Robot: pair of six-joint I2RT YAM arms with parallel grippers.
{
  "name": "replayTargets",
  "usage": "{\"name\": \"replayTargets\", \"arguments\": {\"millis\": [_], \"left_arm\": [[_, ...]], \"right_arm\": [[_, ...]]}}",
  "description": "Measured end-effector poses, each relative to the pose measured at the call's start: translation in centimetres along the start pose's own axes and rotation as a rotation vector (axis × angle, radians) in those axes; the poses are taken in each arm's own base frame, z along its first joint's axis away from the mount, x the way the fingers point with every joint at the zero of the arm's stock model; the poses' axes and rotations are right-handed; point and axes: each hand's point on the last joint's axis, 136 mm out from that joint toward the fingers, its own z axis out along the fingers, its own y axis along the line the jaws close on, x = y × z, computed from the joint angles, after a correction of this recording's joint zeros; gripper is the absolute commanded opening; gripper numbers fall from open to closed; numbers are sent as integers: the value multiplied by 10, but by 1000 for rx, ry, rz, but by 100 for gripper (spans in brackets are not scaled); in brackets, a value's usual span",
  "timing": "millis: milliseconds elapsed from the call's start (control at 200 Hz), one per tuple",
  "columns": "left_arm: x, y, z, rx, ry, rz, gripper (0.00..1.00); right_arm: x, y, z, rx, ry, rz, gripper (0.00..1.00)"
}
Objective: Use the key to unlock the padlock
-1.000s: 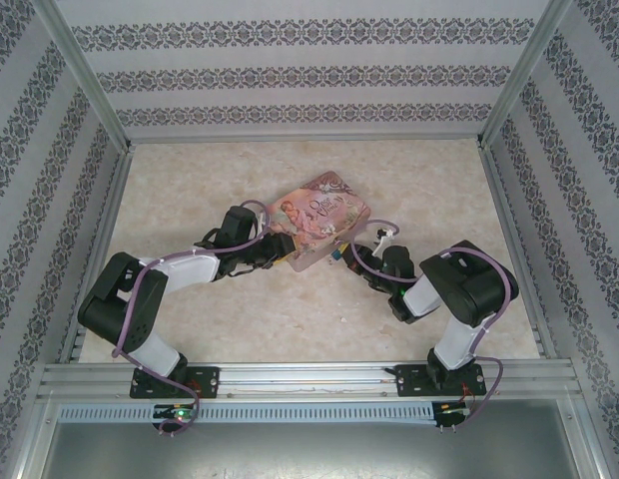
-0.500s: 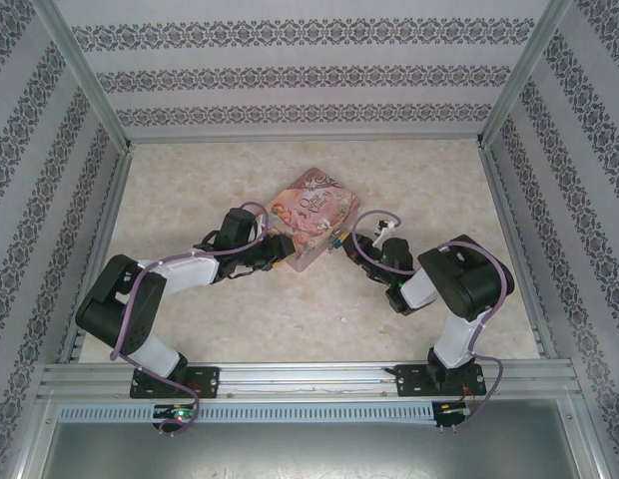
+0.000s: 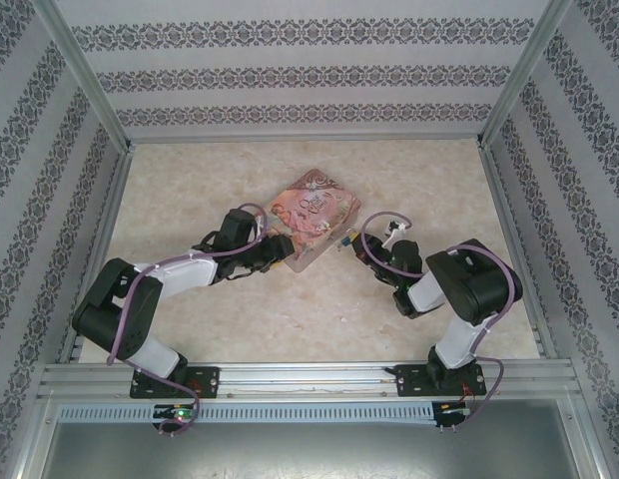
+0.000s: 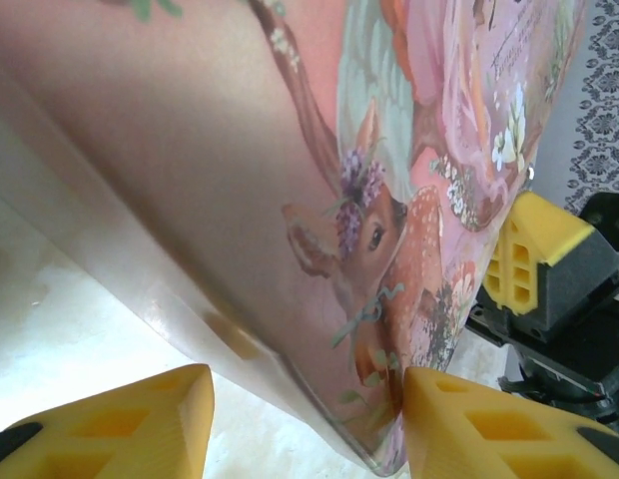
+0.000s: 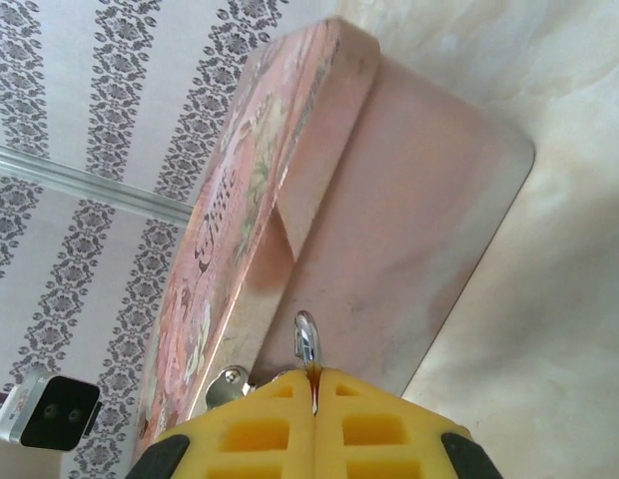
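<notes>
Over on the left of the overhead view, the left gripper [image 3: 278, 252] is reaching in low across the table [image 3: 190, 190], nosing up to the lower left corner of the pink tin [image 3: 314, 208]. From its wrist camera, its jaws are standing wide apart. The two yellow fingers [image 4: 130, 424] are sitting along the bottom edge of the frame, and the tin's deer-painted face is looming above them with its corner dipping down between them.

Moving to the middle, the tin is lying flat on the table, angled like a diamond.

Now to the right of it, the right gripper [image 3: 351, 238] is drawing back from the tin's lower right edge. In its wrist camera its jaws are squeezed tight together at the bottom centre, pinching the padlock [image 5: 306, 339]. Only the thin silver loop is poking up out of the seam, in front of the tin's side wall; the lock's body is hiding between the pads.
</notes>
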Motion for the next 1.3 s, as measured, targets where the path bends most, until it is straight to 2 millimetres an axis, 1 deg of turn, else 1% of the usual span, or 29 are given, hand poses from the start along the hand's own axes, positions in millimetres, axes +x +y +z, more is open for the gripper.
{"name": "replayTargets", "arguments": {"millis": [120,190,365,515,580,774,939,1094,1229,1299], "left_arm": [[-3,2,-9,-34,-34,8,54],[-8,-1,-17,-43,-66,28,56],[-22,-19,-44,-38,-178,93,60],[-33,-32,-72,-29,-289,150,64],[-34,-32,-82,-36,-330,166,66],[-38,-24,-107,-74,-424,192,72],[-42,-19,-125,-91,-499,213,75],[-43,-14,-142,-117,-553,251,83],[-47,-16,-166,-142,-628,303,90],[-48,-17,-178,-158,-670,333,91]], "right_arm": [[-6,7,-10,-8,-17,-30,0],[-10,14,-15,-16,-22,-52,0],[-15,31,-28,-28,-25,-113,0],[-15,41,-40,-21,-12,-154,0],[-14,43,-45,-13,0,-171,0],[-11,52,-65,6,25,-228,0],[-3,50,-81,41,67,-265,0],[10,41,-92,84,134,-268,0],[21,35,-100,108,187,-260,0],[27,31,-103,122,219,-258,0]]}}
